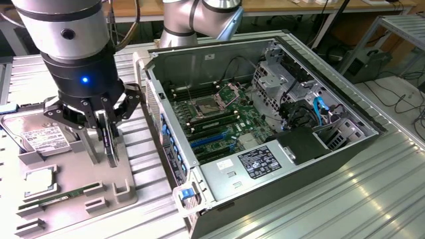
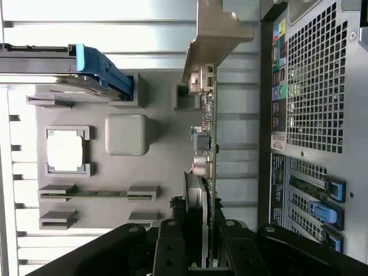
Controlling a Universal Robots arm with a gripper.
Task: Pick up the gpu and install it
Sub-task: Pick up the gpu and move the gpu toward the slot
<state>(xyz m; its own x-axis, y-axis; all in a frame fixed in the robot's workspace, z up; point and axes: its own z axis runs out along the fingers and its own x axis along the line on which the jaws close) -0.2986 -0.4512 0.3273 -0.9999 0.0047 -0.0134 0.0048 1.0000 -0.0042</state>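
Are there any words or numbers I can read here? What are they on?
No text here can be read.
Black sticker on the power supply: print too small to read.
White label on the hard drive: too small to read.
Coloured stickers on the computer case: too small to read.

No text readable; hard drive label (image 1: pixel 41 139), power supply label (image 1: pixel 260 163) print too small.
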